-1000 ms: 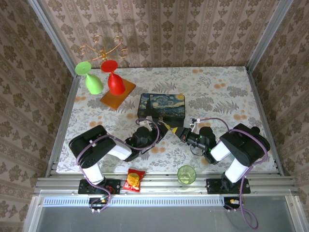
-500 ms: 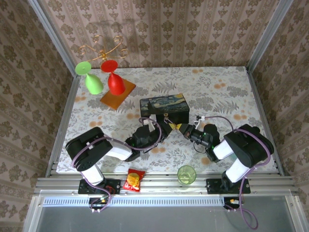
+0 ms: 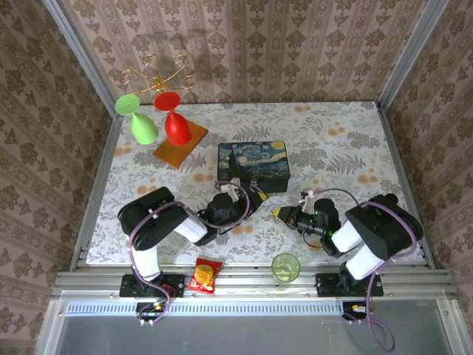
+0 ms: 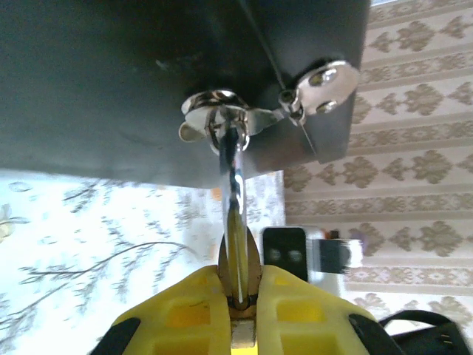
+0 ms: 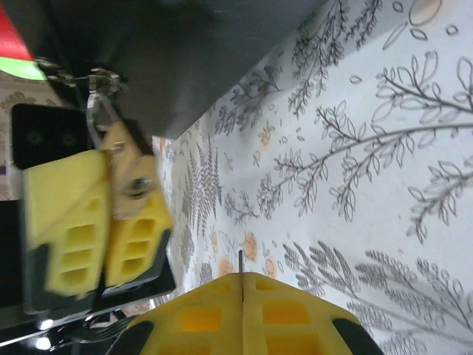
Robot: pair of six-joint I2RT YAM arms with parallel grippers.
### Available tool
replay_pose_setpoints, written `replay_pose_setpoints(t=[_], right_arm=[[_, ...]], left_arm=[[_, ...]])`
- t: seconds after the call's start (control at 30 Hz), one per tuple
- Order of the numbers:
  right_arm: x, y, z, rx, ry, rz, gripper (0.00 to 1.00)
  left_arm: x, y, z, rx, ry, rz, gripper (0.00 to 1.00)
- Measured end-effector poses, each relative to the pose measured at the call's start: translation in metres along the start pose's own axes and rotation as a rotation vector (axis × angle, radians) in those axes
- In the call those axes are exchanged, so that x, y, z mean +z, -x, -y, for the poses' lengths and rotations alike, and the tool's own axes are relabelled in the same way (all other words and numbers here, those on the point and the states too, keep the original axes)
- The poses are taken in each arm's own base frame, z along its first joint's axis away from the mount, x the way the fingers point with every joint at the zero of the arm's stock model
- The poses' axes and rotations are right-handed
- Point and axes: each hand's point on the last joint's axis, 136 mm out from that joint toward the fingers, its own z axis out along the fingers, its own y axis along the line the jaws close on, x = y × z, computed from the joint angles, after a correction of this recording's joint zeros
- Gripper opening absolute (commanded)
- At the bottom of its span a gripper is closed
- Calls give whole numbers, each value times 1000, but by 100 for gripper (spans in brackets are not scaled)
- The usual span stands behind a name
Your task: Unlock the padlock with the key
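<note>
The padlock hangs by its shackle from the clasp on the front of the painted box. The box stands near the middle of the table, with that front facing the near edge, and the left fingers are pinched tight on the brass body. Over the last second the right fingers, which had been up against the lock, have backed off toward the near edge. They now sit well apart from the lock, pressed together on what looks like the key. The box has also swung back squarer to the table's edges. The key is therefore probably out of the lock, so either the try at the keyhole must be lined up afresh or the turn is already made. Which of these it is cannot be told: the left wrist view buries the body between the pads, the right wrist view shows the lock blurred, and the key is all but swallowed, with just a thin dark edge poking out
</note>
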Motion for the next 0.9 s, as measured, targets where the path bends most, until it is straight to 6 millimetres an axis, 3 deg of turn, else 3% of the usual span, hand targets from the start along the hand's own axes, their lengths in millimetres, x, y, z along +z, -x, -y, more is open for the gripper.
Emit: replay_pose_setpoints(t=[0.2, 0.4, 0.47, 0.63, 0.77, 0.9], right_arm=[[-19, 3, -31, -143, 12, 12, 0], [-49, 11, -78, -335, 49, 62, 0], [-53, 10, -79, -362, 39, 59, 0], [-49, 0, -57, -337, -28, -12, 0], [-49, -4, -57, -339, -20, -32, 0], [-46, -8, -57, -333, -10, -61, 0]], left_arm=[[4, -15, -22, 3, 55, -26, 1], [6, -19, -28, 19, 61, -23, 23], [5, -20, -30, 27, 68, -21, 27], [-7, -22, -36, 51, 108, -5, 47], [-22, -18, -13, 87, 88, 21, 64], [-38, -11, 24, 132, 36, 61, 62]])
